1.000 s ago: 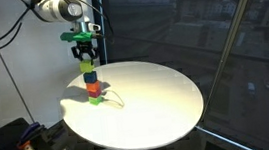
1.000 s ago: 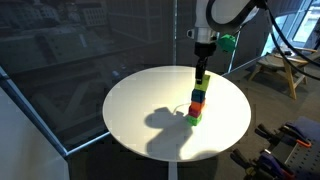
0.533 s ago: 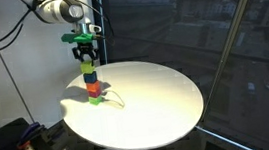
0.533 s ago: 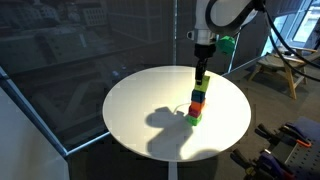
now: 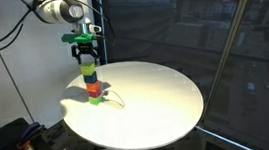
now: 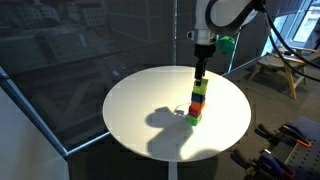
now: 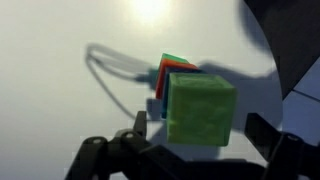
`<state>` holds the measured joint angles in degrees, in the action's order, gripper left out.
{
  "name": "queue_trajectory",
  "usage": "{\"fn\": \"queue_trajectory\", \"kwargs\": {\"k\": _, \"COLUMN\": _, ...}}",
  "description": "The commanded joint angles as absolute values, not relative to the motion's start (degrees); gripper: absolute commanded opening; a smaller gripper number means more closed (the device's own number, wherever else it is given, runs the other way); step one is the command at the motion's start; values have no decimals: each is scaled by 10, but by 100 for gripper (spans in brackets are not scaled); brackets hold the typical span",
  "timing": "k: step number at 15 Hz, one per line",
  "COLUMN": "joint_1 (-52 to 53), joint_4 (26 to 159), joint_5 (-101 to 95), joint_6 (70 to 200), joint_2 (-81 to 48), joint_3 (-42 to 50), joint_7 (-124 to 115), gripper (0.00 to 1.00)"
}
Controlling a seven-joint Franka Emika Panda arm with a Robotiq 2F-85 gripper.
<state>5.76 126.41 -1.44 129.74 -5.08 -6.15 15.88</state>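
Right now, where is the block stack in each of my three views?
In an exterior view: the block stack stands left of centre, near the left edge of the round white table.
In an exterior view: the block stack stands right of centre, on the table's right half.
Wrist view: the block stack is seen from above, right of centre, green face up.
Shared landmark: the round white table.

Green block point(image 7: 200, 108): matt, faintly grainy surface. Table point(image 5: 158, 103): smooth white top, slight sheen.

Stack of blocks point(image 5: 92, 85) on the table point(image 5: 163, 102), pincer point(image 5: 87, 60) astride its top.
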Motion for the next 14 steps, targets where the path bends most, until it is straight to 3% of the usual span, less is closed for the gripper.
{"fn": "queue_trajectory", "kwargs": {"k": 1, "joint_1": 55, "joint_4": 1262, "joint_5": -14, "joint_6": 1300, "joint_2": -50, "joint_3": -62, "joint_7": 169, "gripper": 100}}
{"fn": "queue_trajectory", "kwargs": {"k": 14, "joint_1": 66, "joint_4": 1283, "joint_5": -12, "joint_6": 1265, "joint_2": 14, "joint_3": -70, "joint_7": 143, "gripper": 100}}
